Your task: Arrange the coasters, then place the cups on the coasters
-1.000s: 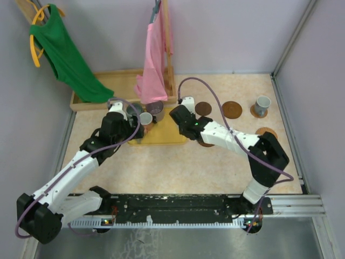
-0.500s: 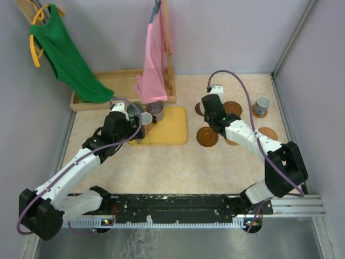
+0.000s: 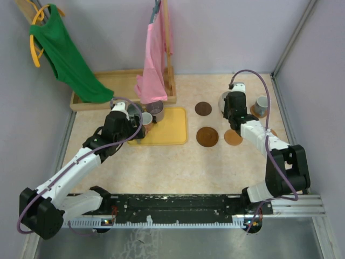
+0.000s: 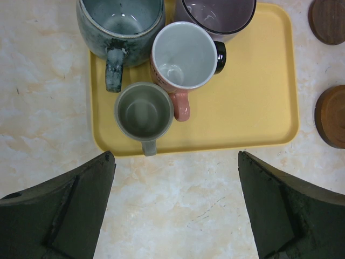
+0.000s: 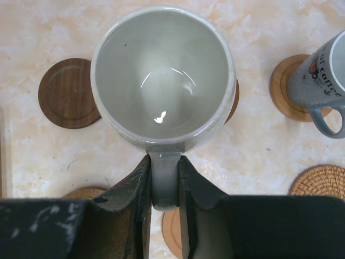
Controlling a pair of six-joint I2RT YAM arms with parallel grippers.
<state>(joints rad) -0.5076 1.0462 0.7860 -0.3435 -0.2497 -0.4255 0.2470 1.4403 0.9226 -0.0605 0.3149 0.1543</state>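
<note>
Gripping w/ right gripper (image 5: 164, 159): pinched narrow on handle of cream cup (image 5: 163, 75), mouth up, approx level. Hangs upper right of top view, above dark coaster (image 5: 234, 102) w/ only a sliver showing past cup's right side; can't tell if base touching yet. As for left gripper (image 4: 175, 156): spread wide, holding nothing, poised over near edge of yellow tray (image 4: 259, 108). Four cups bunched & touching in upper left of that wrist view: big grey-green cup (image 4: 119, 24), pink-handled cup (image 4: 183, 56), small olive cup (image 4: 144, 110), mauve cup (image 4: 215, 13)

Step in hand, prob: setting cream cup on that coaster. To do well:
- centre over disc first; seems offset left, so nudge right
- lower straight, no tilt
- let go only once base sits flat
- back out along handle line to avoid twisting cup
- mind blue-grey cup (image 5: 323, 81), already on tan coaster (image 5: 280, 86) just to the right, close enough to clip w/ wrist

Free spots for later: brown coaster (image 5: 67, 93) at left, woven coaster (image 5: 321, 186) lower right, pale coaster (image 5: 171, 232) bottom centre

Surface: beige marbled tabletop (image 3: 161, 162), smooth, prob slippery under thin discs. Room: lilac walls (image 3: 226, 32), wooden tray (image 3: 124, 81) at back, green garment (image 3: 67, 59) & pink garment (image 3: 151, 65) hanging above it, black base rail (image 3: 178, 202) along bottom edge
</note>
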